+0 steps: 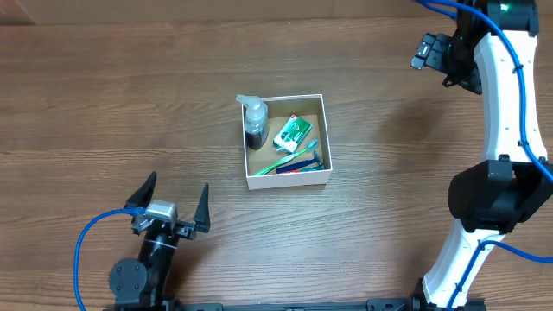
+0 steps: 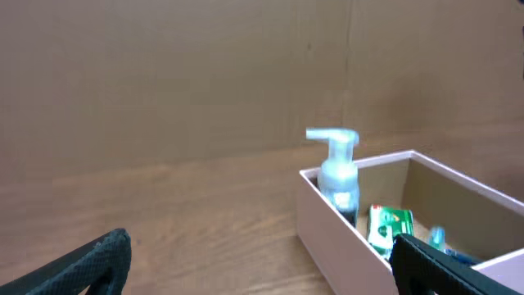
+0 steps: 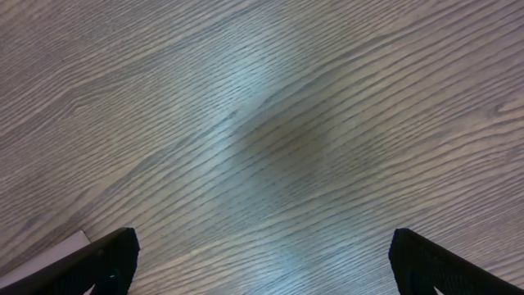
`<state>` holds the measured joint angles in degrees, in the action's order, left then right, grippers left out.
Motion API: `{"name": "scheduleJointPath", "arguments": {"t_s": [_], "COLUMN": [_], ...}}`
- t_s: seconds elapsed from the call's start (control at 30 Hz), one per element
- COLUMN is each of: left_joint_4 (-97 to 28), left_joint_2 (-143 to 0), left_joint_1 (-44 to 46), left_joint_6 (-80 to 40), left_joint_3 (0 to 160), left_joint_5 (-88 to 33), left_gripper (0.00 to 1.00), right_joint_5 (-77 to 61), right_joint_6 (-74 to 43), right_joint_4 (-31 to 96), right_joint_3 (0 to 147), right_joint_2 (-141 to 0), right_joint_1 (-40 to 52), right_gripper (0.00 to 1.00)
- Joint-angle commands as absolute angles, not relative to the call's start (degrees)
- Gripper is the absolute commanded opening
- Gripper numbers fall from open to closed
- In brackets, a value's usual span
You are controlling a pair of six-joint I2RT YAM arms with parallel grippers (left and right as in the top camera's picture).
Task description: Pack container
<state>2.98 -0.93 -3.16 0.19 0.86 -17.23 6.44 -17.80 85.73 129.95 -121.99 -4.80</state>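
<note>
The container [image 1: 288,180], a square white-walled cardboard box with a brown inside, sits mid-table. In it are a pump bottle [image 1: 254,121], a green packet [image 1: 292,132], and toothbrushes [image 1: 296,161]. The left wrist view shows the container [image 2: 327,221] with the pump bottle [image 2: 337,176] and green packet [image 2: 388,228]. My left gripper [image 1: 174,205] is open and empty, near the front left, apart from the box; its fingers also show in the left wrist view [image 2: 262,266]. My right gripper [image 1: 441,56] is at the far right, raised; in the right wrist view [image 3: 262,262] it is open over bare wood.
The wooden table [image 1: 104,112] surrounds the box. A blue cable [image 1: 86,238] loops by the left arm. The white right arm [image 1: 497,86] runs down the right edge. A cardboard wall [image 2: 164,74] stands behind the table.
</note>
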Motion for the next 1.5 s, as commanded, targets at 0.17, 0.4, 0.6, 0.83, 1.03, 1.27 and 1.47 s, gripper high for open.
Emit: {"name": "scheduleJointPath", "arguments": {"t_s": [0.17, 0.4, 0.6, 0.83, 1.03, 1.27, 1.47], "left_joint_4": [-2.76, -2.76, -2.76, -2.76, -2.76, -2.76, -2.76], "left_joint_2": [-0.27, -0.27, -0.27, -0.27, -0.27, -0.27, -0.27], "left_joint_1": [-3.84, -3.84, -3.84, -3.84, -3.84, -3.84, -3.84], "left_joint_6": [-0.14, -0.14, -0.14, -0.14, -0.14, -0.14, -0.14], "left_joint_3": [0.27, 0.27, 0.27, 0.27, 0.27, 0.27, 0.27], "left_joint_5": [-17.41, -17.41, -17.41, -17.43, -17.41, -17.43, -17.43], "left_gripper": [1.0, 1.0, 1.0, 1.0, 1.0, 1.0, 1.0], "right_joint_5": [7.31, 7.31, 7.31, 1.8, 2.48, 2.46, 1.8], "right_joint_6": [-18.0, -18.0, -18.0, -18.0, -18.24, -17.98, -18.0], "right_joint_4": [85.56, 85.56, 85.56, 74.5, 50.76, 27.29, 9.69], "right_joint_3": [130.39, 130.39, 130.39, 129.16, 101.3, 55.07, 24.45], "right_joint_2": [-121.32, -121.32, -121.32, -116.18, -82.87, -45.17, -21.3], "right_joint_1": [-4.91, -4.91, -4.91, -3.22, 6.72, 5.63, 4.84], "right_gripper": [1.0, 1.0, 1.0, 1.0, 1.0, 1.0, 1.0]}}
